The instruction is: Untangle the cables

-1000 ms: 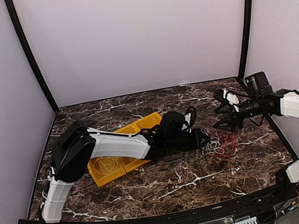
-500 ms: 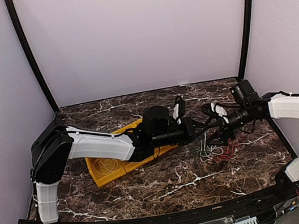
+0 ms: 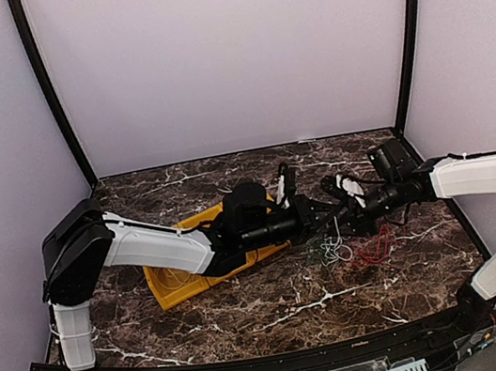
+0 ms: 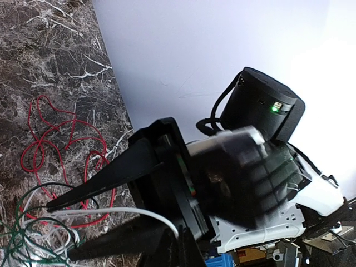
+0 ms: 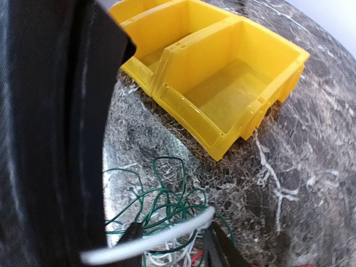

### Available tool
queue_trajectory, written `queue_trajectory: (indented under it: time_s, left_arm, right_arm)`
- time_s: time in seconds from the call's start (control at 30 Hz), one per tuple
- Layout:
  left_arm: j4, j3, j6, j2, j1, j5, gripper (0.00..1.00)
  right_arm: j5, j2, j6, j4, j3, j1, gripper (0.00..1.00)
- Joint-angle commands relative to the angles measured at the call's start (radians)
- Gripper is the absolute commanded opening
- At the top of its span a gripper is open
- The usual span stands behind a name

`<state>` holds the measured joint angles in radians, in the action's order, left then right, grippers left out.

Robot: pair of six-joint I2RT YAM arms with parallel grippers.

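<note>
The cables lie in a loose tangle right of centre: a white coil (image 3: 337, 250) mixed with thin green wire (image 5: 178, 203), a red cable (image 3: 375, 246) beside it, and a thin black wire (image 4: 53, 187). My left gripper (image 3: 318, 219) is shut on a strand of the white cable (image 4: 119, 211), which runs taut from its jaws (image 4: 179, 236) down to the pile. My right gripper (image 3: 340, 213) is open right in front of the left one. Its two fingers (image 4: 105, 178) stand either side of that white strand (image 5: 161, 233) and are closing. The red cable (image 4: 47, 139) lies flat on the table.
Three joined yellow bins (image 3: 182, 277) sit left of the tangle under the left arm, and show close up in the right wrist view (image 5: 222, 94). One holds a thin coiled wire (image 3: 179, 273). The marble table is walled on the left, back and right.
My right gripper has moved left until it meets the left gripper. The left gripper has lifted and drawn back a little, pulling the white strand up from the pile.
</note>
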<state>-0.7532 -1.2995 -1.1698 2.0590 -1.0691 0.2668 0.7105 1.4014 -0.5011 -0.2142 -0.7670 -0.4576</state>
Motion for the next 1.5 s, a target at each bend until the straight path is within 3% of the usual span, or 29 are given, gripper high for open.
queue_trajectory:
  time_s: [0.0, 0.03, 0.13, 0.4, 0.63, 0.73, 0.87, 0.97, 1.47]
  left_arm:
    - [-0.154, 0.069, -0.064, -0.117, 0.003, -0.019, 0.0]
    - [-0.155, 0.071, -0.061, -0.125, 0.003, -0.021, 0.0]
    - [-0.128, 0.068, -0.035, -0.166, 0.002, -0.027, 0.0]
    - [0.081, -0.028, 0.13, -0.297, 0.003, -0.047, 0.0]
    - [0.272, -0.07, 0.283, -0.386, 0.003, -0.099, 0.0]
    - [0.301, -0.027, 0.305, -0.422, 0.003, -0.137, 0.0]
    - [0.283, 0.048, 0.308, -0.447, 0.022, -0.148, 0.0]
    - [0.284, 0.066, 0.313, -0.457, 0.032, -0.146, 0.0]
    - [0.255, 0.137, 0.308, -0.494, 0.04, -0.176, 0.0]
  right_arm:
    - [-0.014, -0.014, 0.035, 0.068, -0.006, -0.002, 0.21]
    - [-0.021, -0.009, 0.034, 0.065, -0.008, 0.0, 0.16]
    - [-0.045, 0.016, 0.036, 0.056, -0.016, 0.015, 0.12]
    - [-0.064, 0.059, 0.054, 0.026, -0.043, 0.101, 0.08]
    - [-0.079, -0.032, 0.03, 0.026, -0.025, 0.138, 0.11]
    - [-0.054, -0.097, -0.011, 0.006, -0.014, 0.139, 0.22]
    - [0.083, -0.223, -0.065, -0.009, 0.011, 0.116, 0.61]
    - [0.1, -0.251, -0.068, 0.016, 0.033, 0.049, 0.79]
    - [0.024, -0.005, 0.047, 0.134, -0.059, -0.128, 0.84]
